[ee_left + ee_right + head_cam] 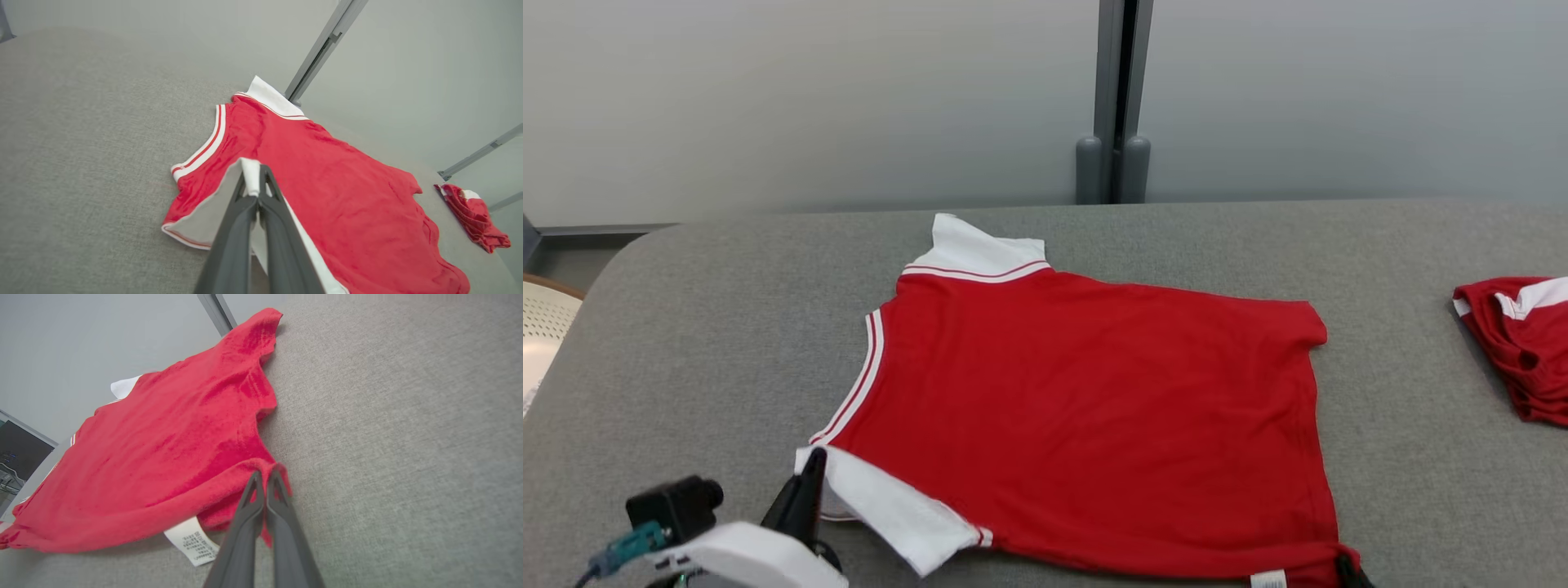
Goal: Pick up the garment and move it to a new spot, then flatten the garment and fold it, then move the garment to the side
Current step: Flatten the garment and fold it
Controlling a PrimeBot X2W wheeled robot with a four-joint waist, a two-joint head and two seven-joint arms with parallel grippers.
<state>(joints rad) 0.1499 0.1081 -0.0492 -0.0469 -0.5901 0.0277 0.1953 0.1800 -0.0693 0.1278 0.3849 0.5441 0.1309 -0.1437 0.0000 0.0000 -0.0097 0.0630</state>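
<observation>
You had the garment lying flat on the grey surface, with your left gripper pinched onto its white sleeve and your right gripper pinched onto its near-right hem corner. Bare surface lay open to the left. A second red garment sat well apart by the right edge.

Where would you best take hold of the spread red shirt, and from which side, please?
From the near edge, at its two near corners: the white sleeve and the hem corner by the label. It lies flat, so only edges offer a pinch.
</observation>
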